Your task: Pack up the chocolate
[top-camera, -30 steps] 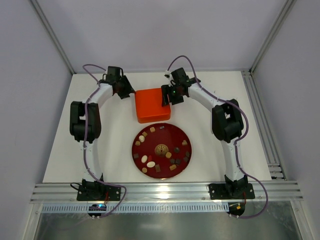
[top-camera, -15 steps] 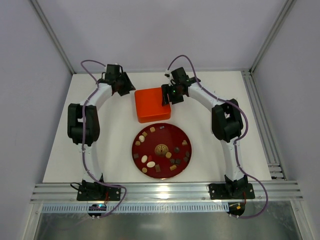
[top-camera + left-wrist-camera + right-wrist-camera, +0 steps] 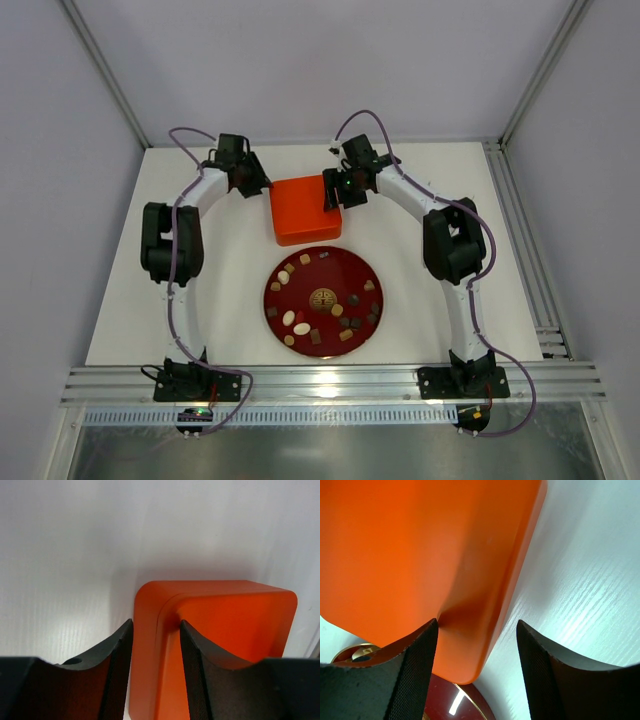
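Observation:
The chocolate pieces [image 3: 301, 326], dark brown, tan and cream-white, lie scattered on a round dark red plate [image 3: 326, 272]. Behind the plate sits a closed orange square box [image 3: 303, 211]. My left gripper [image 3: 256, 182] is at the box's far left corner. In the left wrist view its jaws [image 3: 156, 622] are apart and straddle the box's left edge [image 3: 225, 625]. My right gripper [image 3: 334, 196] is at the box's right edge. In the right wrist view [image 3: 477, 621] one finger [image 3: 415, 675] rests against the box top [image 3: 420, 550] and the other finger [image 3: 545, 680] hangs over bare table.
The white table [image 3: 430, 200] ends at a metal rail on the right [image 3: 520, 240] and at the near edge [image 3: 330, 383]. The plate's rim [image 3: 470, 707] shows just below the box in the right wrist view. Grey walls enclose the cell.
My left gripper drew back left from the box corner, then came back right onto it. The right arm, box and plate have not moved.

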Controlling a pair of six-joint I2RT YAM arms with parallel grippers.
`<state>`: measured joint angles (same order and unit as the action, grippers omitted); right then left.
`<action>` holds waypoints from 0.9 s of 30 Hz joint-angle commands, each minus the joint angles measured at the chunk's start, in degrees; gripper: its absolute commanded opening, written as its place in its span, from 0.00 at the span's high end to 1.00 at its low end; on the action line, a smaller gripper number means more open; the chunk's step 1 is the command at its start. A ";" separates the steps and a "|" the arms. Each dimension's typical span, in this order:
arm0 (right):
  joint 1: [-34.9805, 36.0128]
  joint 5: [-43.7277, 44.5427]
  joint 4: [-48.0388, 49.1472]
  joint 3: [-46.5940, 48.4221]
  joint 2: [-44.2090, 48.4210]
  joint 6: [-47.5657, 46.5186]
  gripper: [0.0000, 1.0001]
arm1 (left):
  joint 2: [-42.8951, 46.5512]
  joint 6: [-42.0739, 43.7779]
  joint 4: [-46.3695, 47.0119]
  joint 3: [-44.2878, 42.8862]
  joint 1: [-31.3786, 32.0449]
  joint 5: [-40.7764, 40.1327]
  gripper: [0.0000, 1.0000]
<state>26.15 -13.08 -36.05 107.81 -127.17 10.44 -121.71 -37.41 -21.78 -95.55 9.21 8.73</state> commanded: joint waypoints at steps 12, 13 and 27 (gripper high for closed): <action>-0.31 3.59 -2.88 0.73 -1.41 -1.56 0.35 | -2.04 2.16 -5.55 -3.15 0.54 -2.32 0.58; -0.40 3.59 -2.88 0.65 -1.06 -1.47 0.35 | -1.87 2.25 -5.29 -3.24 0.54 -1.97 0.58; -4.53 0.60 5.90 -1.28 6.49 4.24 0.35 | 1.82 4.45 -3.27 -7.80 0.54 3.04 0.49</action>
<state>22.90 -13.39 -34.09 107.33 -126.93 12.47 -122.85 -34.48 -26.04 -100.27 9.47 9.72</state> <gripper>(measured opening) 0.648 0.503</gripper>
